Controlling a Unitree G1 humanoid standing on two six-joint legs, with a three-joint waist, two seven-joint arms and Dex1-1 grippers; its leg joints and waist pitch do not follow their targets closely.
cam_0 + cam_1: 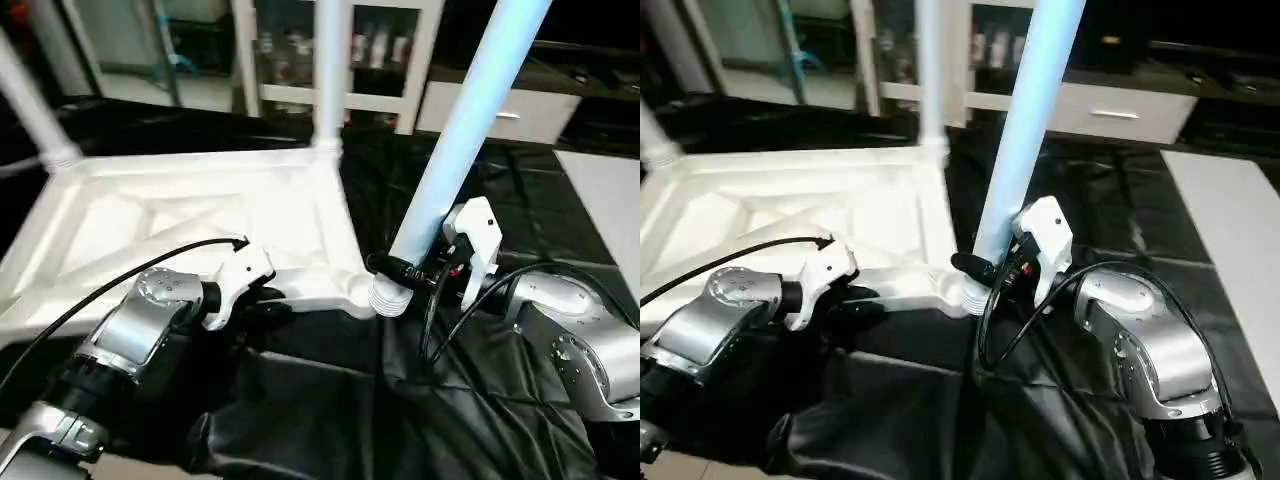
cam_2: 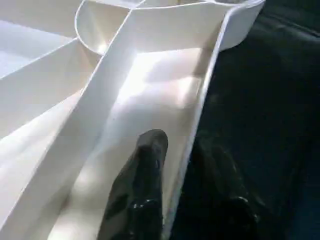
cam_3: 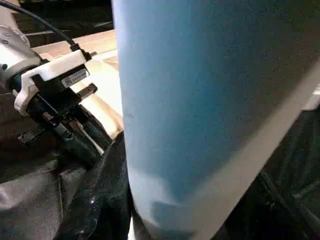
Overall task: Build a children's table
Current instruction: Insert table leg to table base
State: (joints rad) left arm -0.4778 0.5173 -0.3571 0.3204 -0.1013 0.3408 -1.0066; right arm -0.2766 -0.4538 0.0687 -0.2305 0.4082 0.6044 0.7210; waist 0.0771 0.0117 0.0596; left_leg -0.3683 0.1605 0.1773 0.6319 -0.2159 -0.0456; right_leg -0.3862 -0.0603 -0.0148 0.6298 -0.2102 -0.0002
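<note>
1 tabletop (image 1: 190, 215) – 3 legs (image 1: 470, 125) – 2 end effectors (image 1: 262, 300).

No words or numbers can be read here. In the right wrist view, a small white sticker (image 3: 74, 77) sits on the black part of the left gripper (image 3: 75, 140). It seems to have tiny dark print on it, but the marks are too small to make out. Nothing else carries a name, a number or a sign.
</note>
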